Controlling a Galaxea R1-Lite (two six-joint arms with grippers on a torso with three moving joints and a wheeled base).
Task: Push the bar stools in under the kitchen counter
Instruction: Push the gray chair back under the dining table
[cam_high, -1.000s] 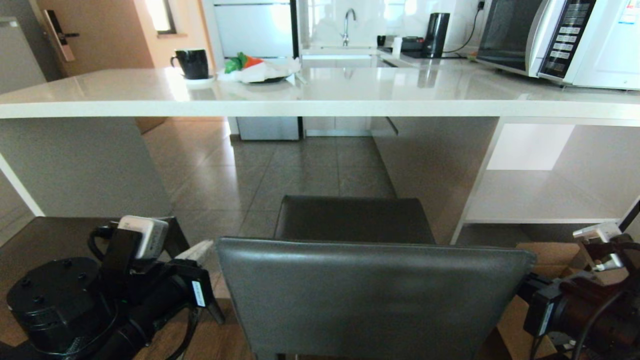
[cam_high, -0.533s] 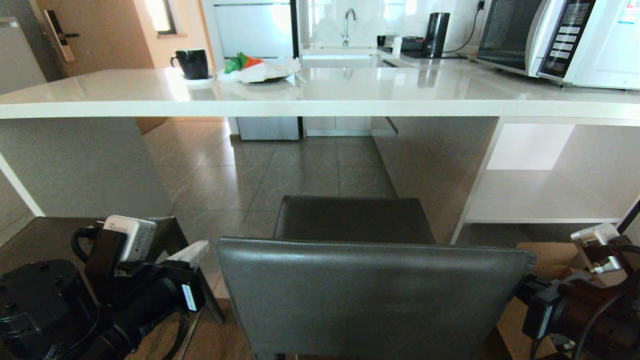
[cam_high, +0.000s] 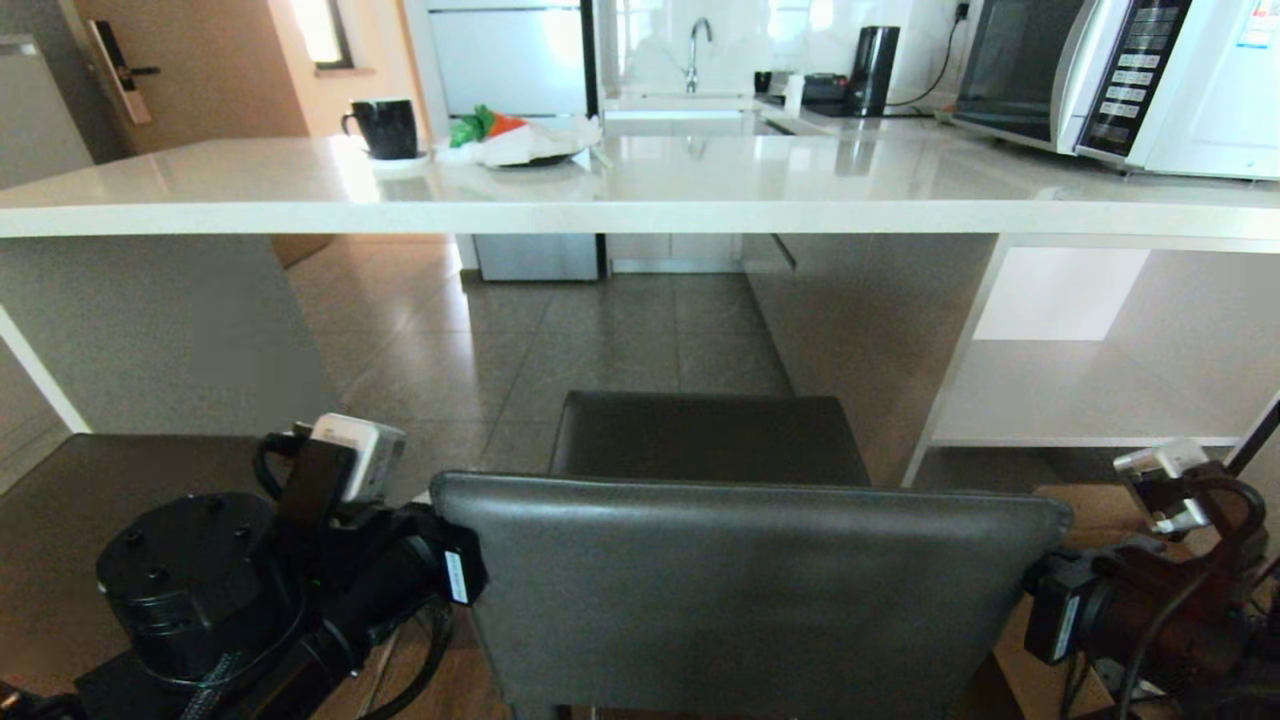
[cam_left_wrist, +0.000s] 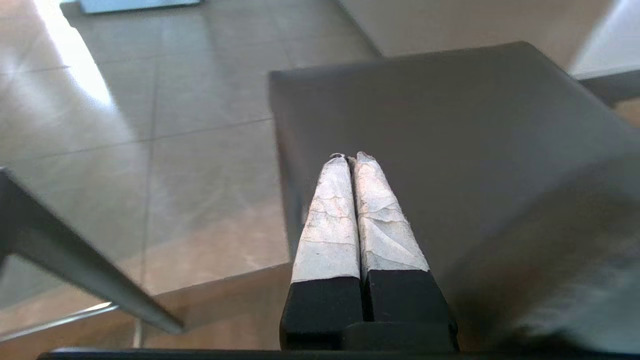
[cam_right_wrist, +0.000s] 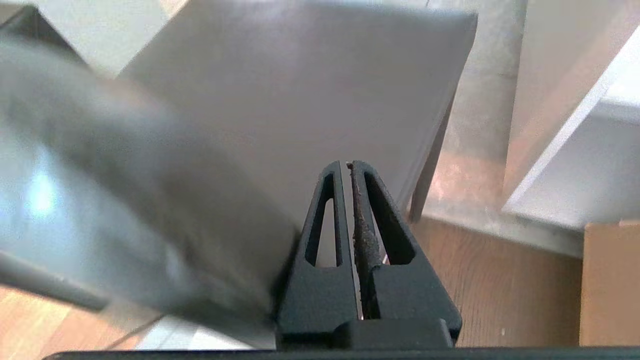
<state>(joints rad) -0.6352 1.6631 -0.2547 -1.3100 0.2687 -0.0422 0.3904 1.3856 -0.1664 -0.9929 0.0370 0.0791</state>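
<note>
One bar stool stands in the middle, its dark grey backrest (cam_high: 750, 590) nearest me and its seat (cam_high: 705, 435) pointing at the kitchen counter (cam_high: 640, 190). The second bar stool's dark seat (cam_high: 80, 480) shows at the left, partly behind my left arm (cam_high: 300, 590). My left gripper (cam_left_wrist: 350, 157) is shut and empty, reaching past the backrest's left end over the seat (cam_left_wrist: 450, 125). At the backrest's right end my right gripper (cam_right_wrist: 348, 164) is shut and empty above the seat (cam_right_wrist: 300, 100). In the head view the backrest hides both sets of fingertips.
A black mug (cam_high: 385, 128), a plate with cloth and vegetables (cam_high: 520, 145) and a microwave (cam_high: 1070, 75) stand on the counter. Under it are tiled floor (cam_high: 560, 340), a grey side panel (cam_high: 160, 330) at the left and an open white shelf (cam_high: 1090, 390) at the right. A cardboard box (cam_right_wrist: 610, 285) stands by my right arm.
My left arm has swung right to the backrest's left end, and its white fingers are now hidden behind the backrest. My right arm has edged in a little. The stool has not visibly moved.
</note>
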